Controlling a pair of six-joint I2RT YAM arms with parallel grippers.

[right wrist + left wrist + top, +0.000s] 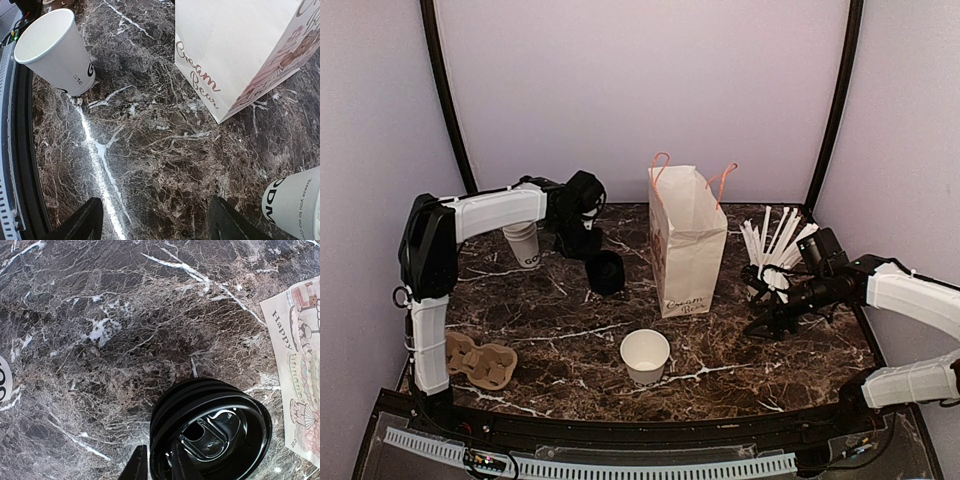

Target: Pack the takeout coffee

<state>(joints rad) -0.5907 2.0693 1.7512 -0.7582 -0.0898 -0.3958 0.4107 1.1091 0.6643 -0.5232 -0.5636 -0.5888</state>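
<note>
Takeout coffee [645, 355], by my reading the white lettered cup at lower centre of the top view, stands upright and lidless on the marble table [550, 330]. It is in front of the paper bag [687, 240] and not touching it. A black lid [210, 435] lies up and to the left of the cup, near the bag's left side, and appears to top a short stack of lids. The left gripper [160, 467] is still part open around that lid's near rim, one finger outside and one inside. The right gripper [155, 220], at the right of the top view below the cup of straws [775, 245], hangs with fingers spread and nothing between them. The step in hand looks like fetching the lid. Next, the lid would need gripping, then lifting free of the stack and carrying down and right over the cup's mouth. There it must be held level and centred and pressed on before any bagging.
</note>
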